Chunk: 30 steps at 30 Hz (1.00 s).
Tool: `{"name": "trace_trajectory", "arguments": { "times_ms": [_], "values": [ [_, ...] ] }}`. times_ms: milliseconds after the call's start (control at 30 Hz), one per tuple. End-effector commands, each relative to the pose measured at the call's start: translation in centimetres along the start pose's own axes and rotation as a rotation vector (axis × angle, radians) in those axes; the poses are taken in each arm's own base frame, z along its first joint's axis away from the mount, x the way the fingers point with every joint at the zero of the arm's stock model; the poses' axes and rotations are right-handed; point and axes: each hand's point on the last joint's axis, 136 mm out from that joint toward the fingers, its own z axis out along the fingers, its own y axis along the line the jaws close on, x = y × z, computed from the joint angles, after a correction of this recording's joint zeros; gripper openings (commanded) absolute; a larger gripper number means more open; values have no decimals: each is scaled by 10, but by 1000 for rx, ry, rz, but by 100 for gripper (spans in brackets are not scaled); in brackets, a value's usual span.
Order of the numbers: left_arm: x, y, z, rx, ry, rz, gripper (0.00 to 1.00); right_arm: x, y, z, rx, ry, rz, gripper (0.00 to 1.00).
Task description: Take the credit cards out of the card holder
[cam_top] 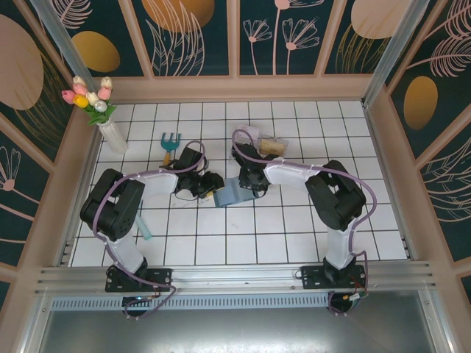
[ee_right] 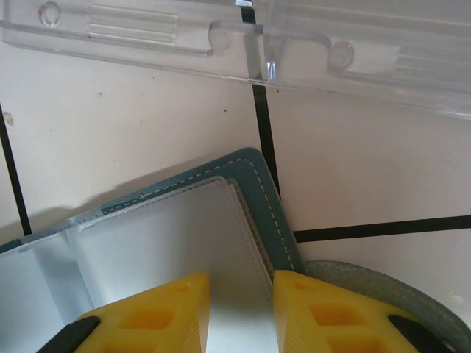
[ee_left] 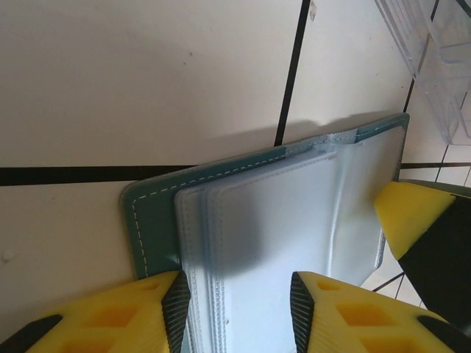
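Lying open: dark-teal bifold card holder (ee_left: 294, 206), pale sleeves up. Left gripper (ee_left: 235, 294) and right gripper (ee_right: 241, 294) narrowly apart over it; grip unclear. Clear plastic box (ee_right: 353, 59) on far side.

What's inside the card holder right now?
The open card holder shows pale, cloudy plastic sleeves; no card face is discernible. Parts beneath the left gripper and right gripper are covered.

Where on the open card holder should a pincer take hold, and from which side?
Likely the outer edge of one flap, approached from that flap's outer side. The card holder lies spread open and thin. Its edges seem slightly lifted, casting shadows on the table, so an edge can be pinched top and bottom.
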Motion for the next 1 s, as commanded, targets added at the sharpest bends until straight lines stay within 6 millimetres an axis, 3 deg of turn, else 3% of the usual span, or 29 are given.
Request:
{"name": "trace_trajectory", "arguments": {
  "times_ms": [0,267,567,800,967],
  "values": [
    [1,5,7,-27,10,-1,43,7,-1,4,27,31,-32,31],
    [-1,4,10,-23,20,10,38,17,15,7,-62,88,-50,34],
    [-4,1,11,-23,15,30,31,26,58,-6,-323,142,-57,34],
    [-4,1,10,-28,13,38,29,21,53,-7,-301,125,-49,33],
    [-5,2,10,-32,12,45,29,22,74,-23,-476,135,-53,33]
  ]
}}
